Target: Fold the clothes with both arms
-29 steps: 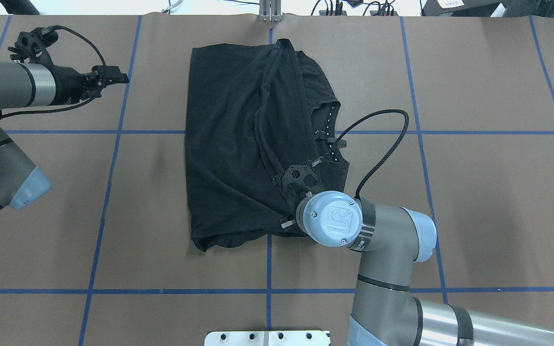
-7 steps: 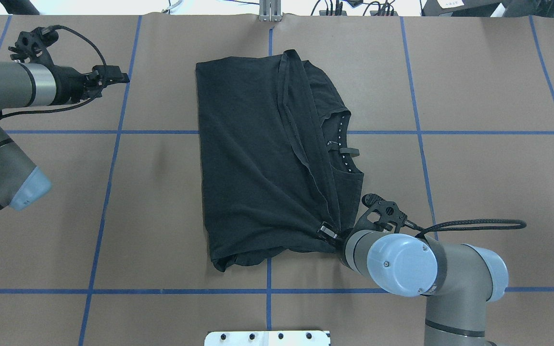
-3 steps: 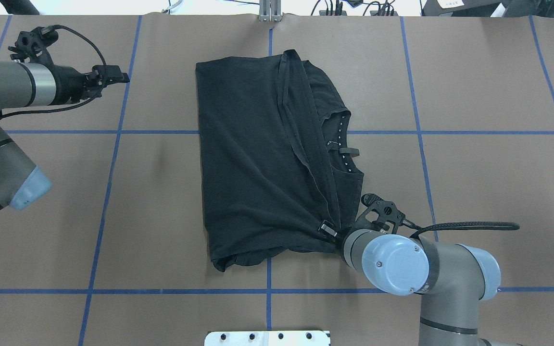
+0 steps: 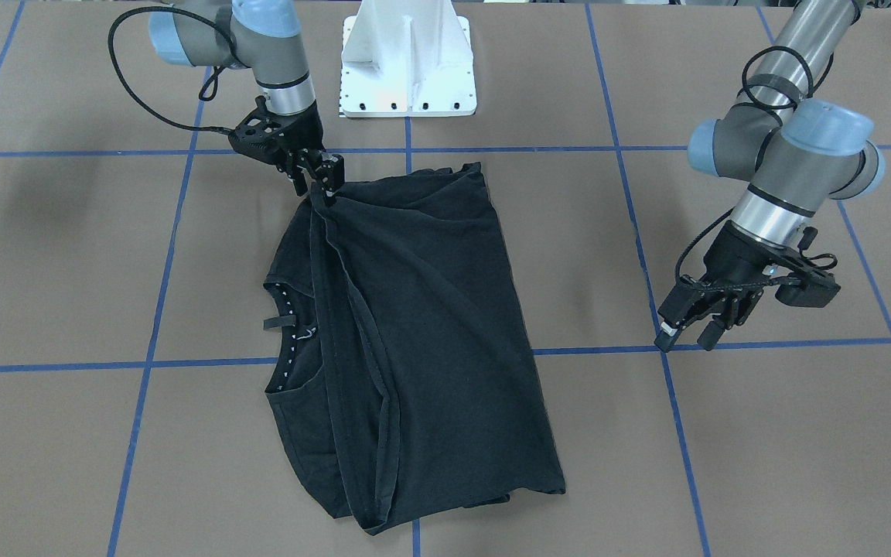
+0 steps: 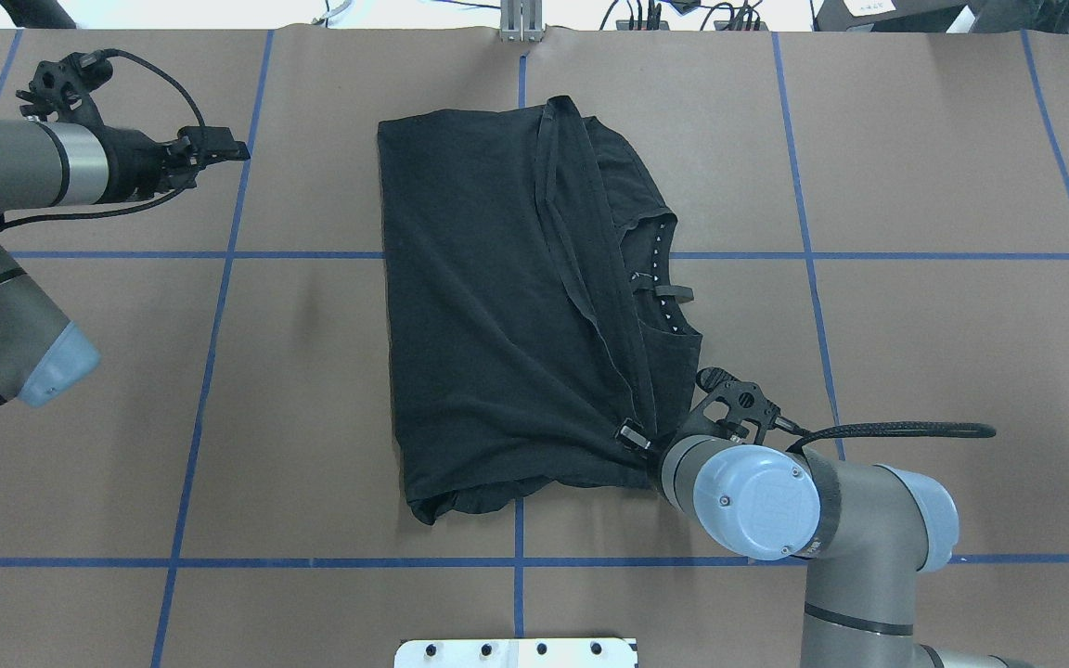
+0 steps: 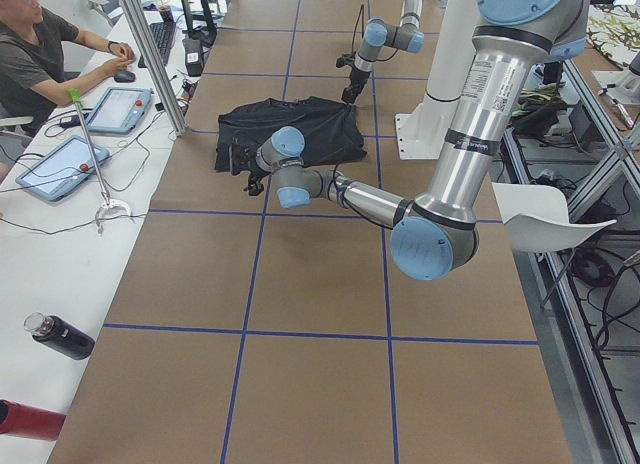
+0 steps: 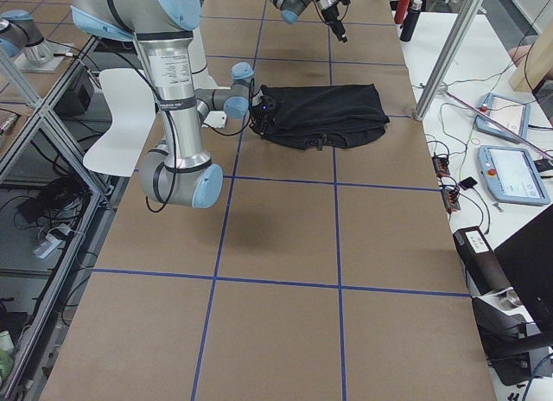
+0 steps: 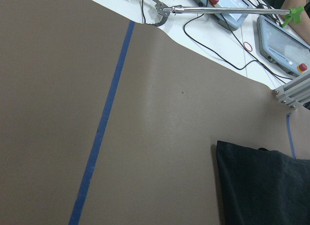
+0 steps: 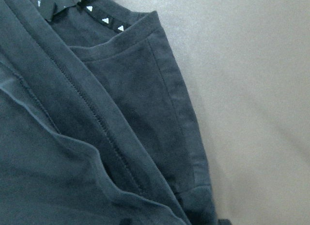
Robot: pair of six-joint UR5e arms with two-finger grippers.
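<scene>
Black T-shirt [image 5: 488, 306]: lies in mid-tabletop [image 5: 943, 186], folded in on itself into a rough oblong, with a stitched edge running slantwise across the top layer. Shows white-dotted neck trim [image 5: 657, 278] along the side toward the robot's right. Draws into taut creases at the near right corner, with the right pincer [image 5: 635, 440] part open there, set low on the cloth. Left pincer [image 4: 685, 340]: hangs with fingers spread above bare tabletop, well apart from the shirt.
</scene>
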